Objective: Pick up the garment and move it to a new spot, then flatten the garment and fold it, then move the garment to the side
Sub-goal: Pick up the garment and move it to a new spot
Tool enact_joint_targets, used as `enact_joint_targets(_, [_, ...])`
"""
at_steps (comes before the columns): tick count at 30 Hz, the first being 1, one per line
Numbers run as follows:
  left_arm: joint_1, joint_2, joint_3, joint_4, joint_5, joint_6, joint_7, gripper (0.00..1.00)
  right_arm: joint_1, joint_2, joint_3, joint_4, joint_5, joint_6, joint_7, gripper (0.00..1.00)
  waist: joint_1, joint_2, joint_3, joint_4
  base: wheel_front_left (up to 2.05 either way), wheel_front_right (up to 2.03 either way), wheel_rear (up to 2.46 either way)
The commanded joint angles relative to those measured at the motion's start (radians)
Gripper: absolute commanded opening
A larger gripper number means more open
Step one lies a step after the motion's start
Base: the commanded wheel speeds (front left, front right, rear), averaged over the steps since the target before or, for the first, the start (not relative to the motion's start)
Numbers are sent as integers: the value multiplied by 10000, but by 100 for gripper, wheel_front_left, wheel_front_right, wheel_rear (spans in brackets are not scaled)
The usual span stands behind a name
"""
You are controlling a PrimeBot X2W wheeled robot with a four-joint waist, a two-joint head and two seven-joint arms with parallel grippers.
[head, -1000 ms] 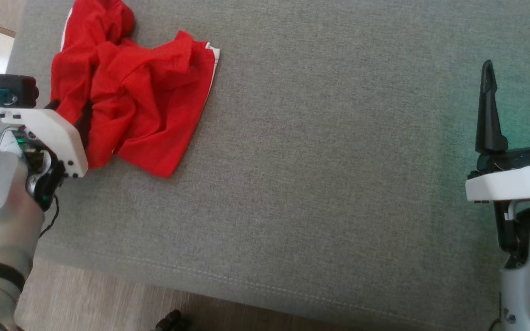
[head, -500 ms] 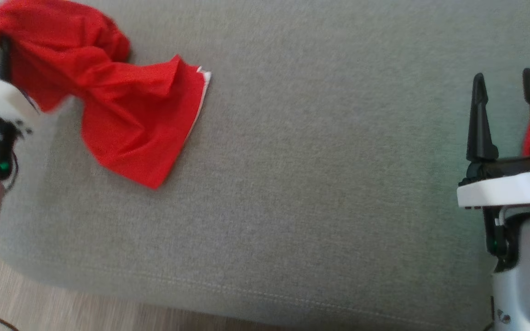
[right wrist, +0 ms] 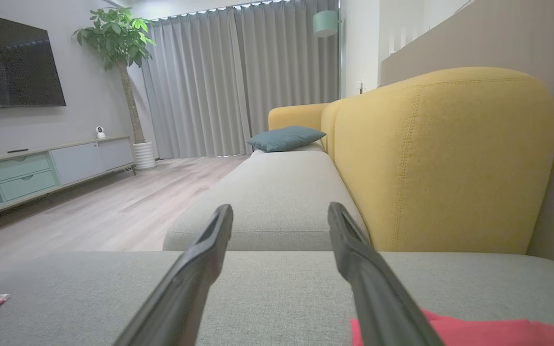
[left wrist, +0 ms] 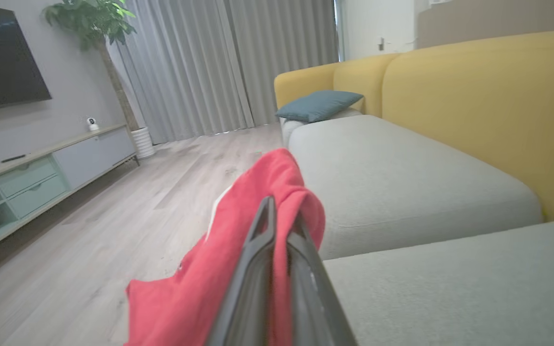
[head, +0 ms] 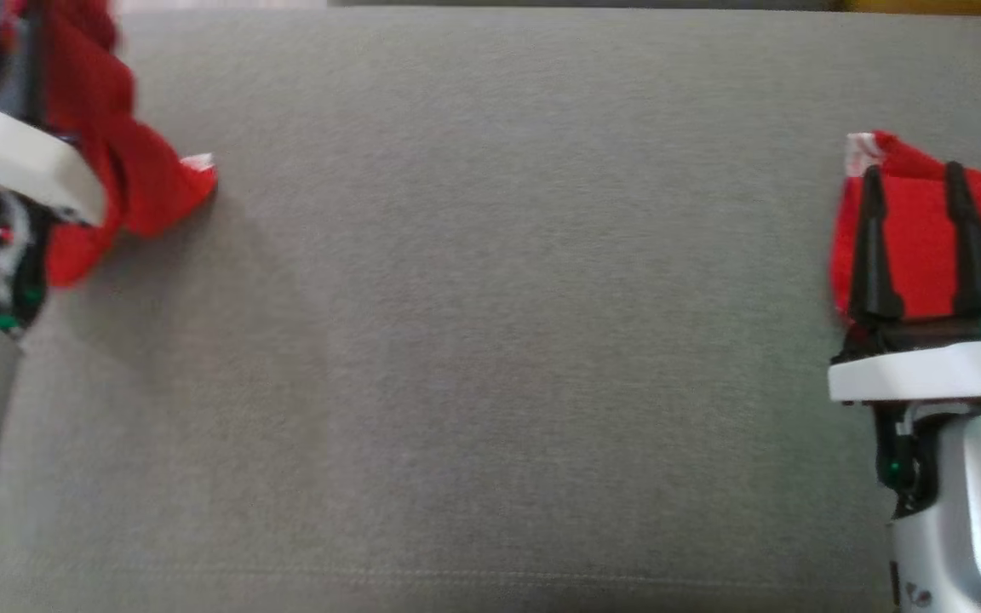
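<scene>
The garment (head: 150,183) is a red cloth with white trim, bunched at the far left of the grey cushion (head: 490,340). My left gripper (head: 5,34) is shut on it, and the cloth hangs from the closed fingers with one corner trailing near the cushion. The left wrist view shows the garment (left wrist: 238,230) draped over and beside that gripper (left wrist: 282,214), above the wooden floor. At the right side my right gripper (head: 914,174) is open with nothing between its fingers. It hovers above a second red cloth (head: 916,230) lying on the cushion.
In the right wrist view the open right gripper (right wrist: 280,209) points along the grey seat toward a yellow backrest (right wrist: 440,158) and a teal pillow (right wrist: 284,138). The second red cloth (right wrist: 474,331) lies under it. A TV cabinet (right wrist: 41,168) lines the left wall.
My left gripper has shut on the garment and lifted it off the cushion. The head camera has shifted, bringing the second red cloth into view under the right gripper.
</scene>
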Motion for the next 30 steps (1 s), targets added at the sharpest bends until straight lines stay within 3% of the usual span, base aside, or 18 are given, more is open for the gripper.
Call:
enact_joint_targets(1, [-238,328,201,-677,105,159,191,0,-223,-22,376,-308,115,33,-119,100,0,-1,-165,-521,0,0,0])
enact_joint_targets(9, [283,-591,-442,-1603,112,578,717,0,-937,-22,667,-986,78,33,16,100,0,-1,321,-1910,0,0,0])
enact_joint_targets(19, [-595,-2179,-1026,-86,155,568,381,0,-1398,-22,1149,-1382,163,33,162,100,0,-1,917,-3107,0,0,0])
enact_joint_targets(20, [-711,-2340,-1069,137,153,533,292,61,-1395,-22,1204,-1359,197,33,130,100,0,-1,947,-3191,0,0,0])
enact_joint_targets(21, [-835,-2471,-1132,338,194,494,183,100,-1384,-22,1247,-1329,227,33,101,100,0,-1,969,-3256,0,0,0])
enact_joint_targets(26, [-1336,-2876,-1105,1008,255,463,-277,100,-1296,-22,1188,-1136,320,33,-51,100,0,-1,951,-3253,0,0,0])
enact_joint_targets(30, [-1464,-2737,-847,1190,291,470,-489,100,-1214,-22,1129,-983,298,33,-101,100,0,-1,765,-2877,0,0,0])
